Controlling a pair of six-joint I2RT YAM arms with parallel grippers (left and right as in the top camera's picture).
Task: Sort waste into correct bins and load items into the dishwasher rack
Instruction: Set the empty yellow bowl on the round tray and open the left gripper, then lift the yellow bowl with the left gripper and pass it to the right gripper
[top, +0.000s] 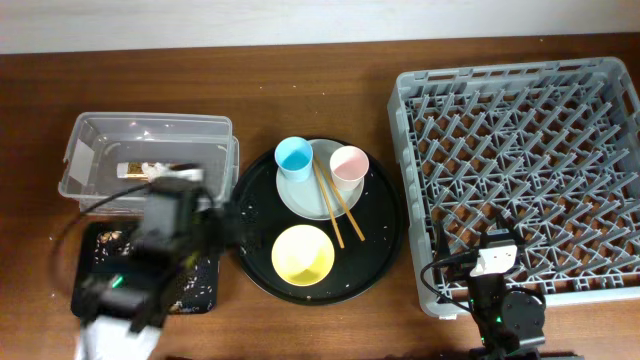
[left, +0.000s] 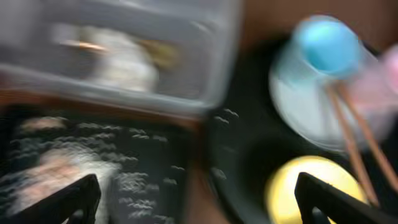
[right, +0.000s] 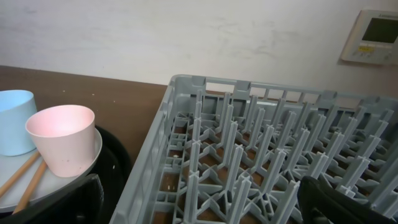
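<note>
The left end effector (left: 199, 200) hovers, fingers wide apart, over the black tray (left: 161, 199); the napkin (left: 127, 65) lies beyond in the clear tub (left: 202, 56). The right end effector (right: 202, 202), likewise apart, faces the dishwasher rack (right: 261, 155).

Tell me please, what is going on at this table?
Two robot arms are clearing a table. The left gripper, open and empty, hovers over the black tray with scraps. A napkin lies in the tub. The right gripper, also open, waits at the rack, which holds nothing yet. The blue cup, pink cup, bowl, plate and chopsticks sit on the round tray.
</note>
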